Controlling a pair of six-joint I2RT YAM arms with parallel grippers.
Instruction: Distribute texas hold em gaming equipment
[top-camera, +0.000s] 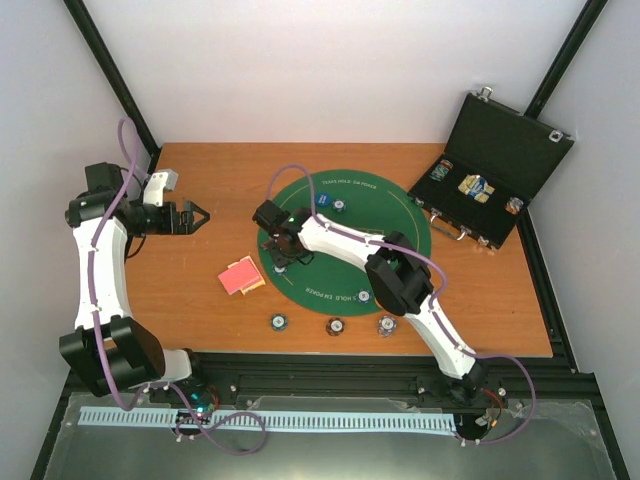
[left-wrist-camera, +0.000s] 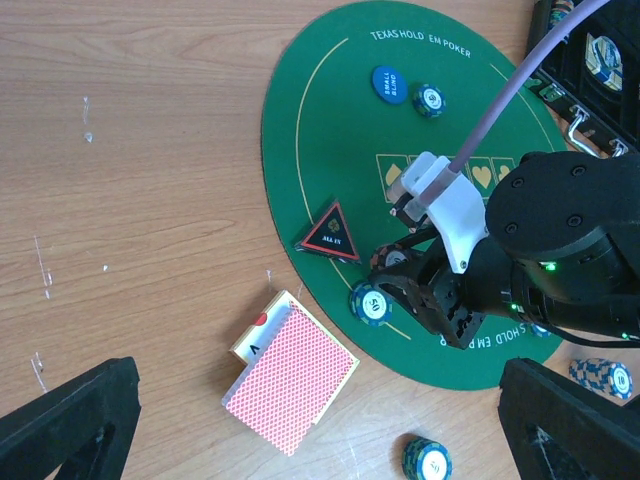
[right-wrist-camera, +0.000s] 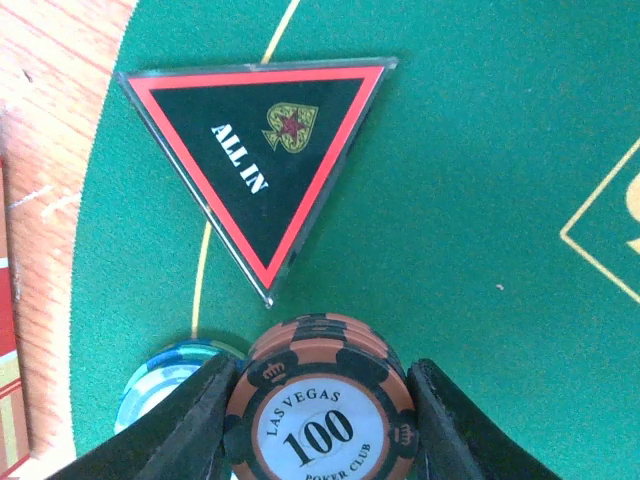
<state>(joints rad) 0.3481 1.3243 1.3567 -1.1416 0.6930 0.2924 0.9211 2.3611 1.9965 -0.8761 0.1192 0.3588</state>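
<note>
Right gripper (right-wrist-camera: 318, 400) clasps chip stack (right-wrist-camera: 322, 352) near mat (right-wrist-camera: 480, 200) edge.

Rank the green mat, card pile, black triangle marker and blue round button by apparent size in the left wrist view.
1. green mat
2. card pile
3. black triangle marker
4. blue round button, which lies farther from the camera, so its gap to the triangle is unsure.

One card deck (top-camera: 240, 276), one mat (top-camera: 398, 203), one case (top-camera: 500, 140)
</note>
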